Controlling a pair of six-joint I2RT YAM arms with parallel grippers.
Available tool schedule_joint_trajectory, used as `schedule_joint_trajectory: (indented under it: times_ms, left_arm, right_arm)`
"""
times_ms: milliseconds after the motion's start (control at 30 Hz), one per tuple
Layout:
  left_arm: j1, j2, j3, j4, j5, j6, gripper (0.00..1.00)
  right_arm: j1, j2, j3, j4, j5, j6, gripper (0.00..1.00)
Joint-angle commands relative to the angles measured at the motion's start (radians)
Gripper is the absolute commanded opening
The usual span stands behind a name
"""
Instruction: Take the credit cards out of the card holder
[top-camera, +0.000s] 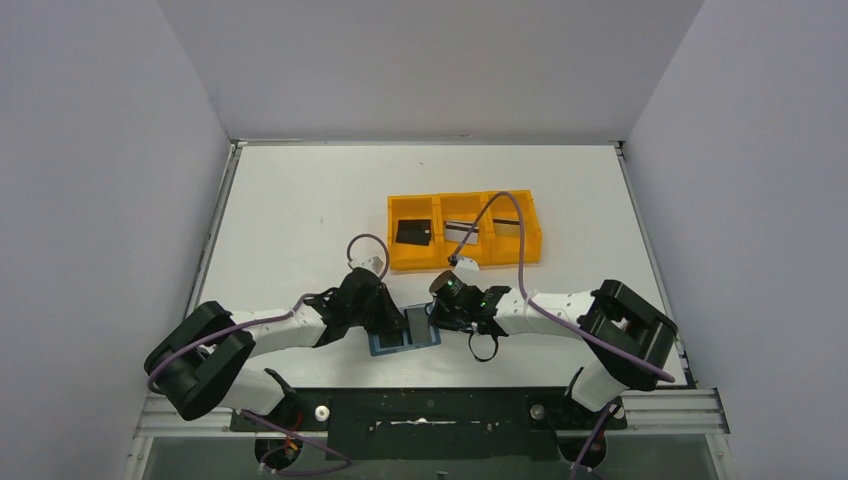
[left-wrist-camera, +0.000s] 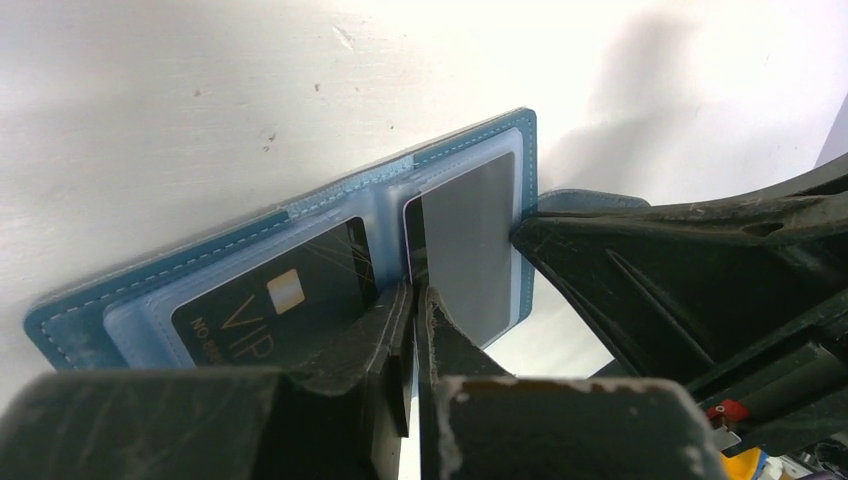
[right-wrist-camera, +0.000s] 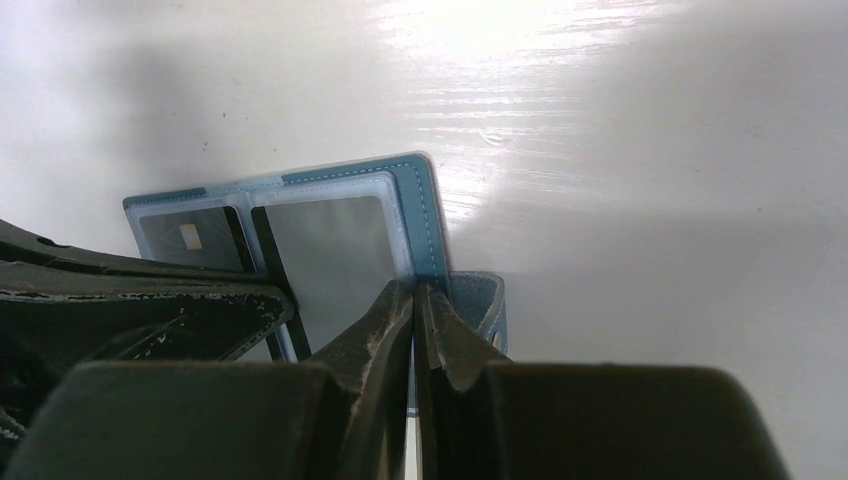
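Though the left gripper (left-wrist-camera: 415, 300) is closed at the card holder's (left-wrist-camera: 150, 290) centre fold and the right gripper (right-wrist-camera: 414, 295) closed at its right edge, I cannot tell what either pinches. Better to pin the holder flat and slide the credit cards (left-wrist-camera: 470, 240) — both pocketed inside it — straight out; the orange tray (top-camera: 410, 260) waits beyond it.

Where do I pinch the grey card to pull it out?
Probably its edge by the centre fold: the grey card lies flat in the open card holder, only that edge looking exposed. Come from the fold side, over the black card.
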Motion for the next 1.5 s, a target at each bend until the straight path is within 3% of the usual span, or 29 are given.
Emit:
schedule_joint_trajectory:
  times_ms: [0,600,900,1067,1300,1467]
  left_arm:
    - [-0.014,-0.029,0.004,-0.093,-0.011,0.04,0.0]
    - [0.022,-0.106,0.011,-0.187,-0.012,0.099,0.0]
    - [0.047,-0.121,-0.026,-0.071,0.074,0.047,0.0]
    - [0.052,-0.1,-0.036,0.002,0.124,0.011,0.04]
    - [0.051,-0.095,-0.031,0.044,0.137,-0.02,0.17]
    - [0.052,-0.092,-0.045,0.058,0.128,-0.043,0.18]
  right_arm:
    - [0.006,0.08,-0.025,0.008,-0.055,0.017,0.01]
    - [0.005,0.083,-0.021,-0.017,-0.038,0.027,0.0]
    - [0.005,0.091,-0.015,-0.015,-0.044,0.021,0.0]
    - [0.004,0.091,-0.013,-0.005,-0.052,0.013,0.0]
    - [0.004,0.092,-0.009,-0.008,-0.056,0.011,0.0]
    - [0.004,0.091,-0.012,-0.006,-0.058,0.011,0.0]
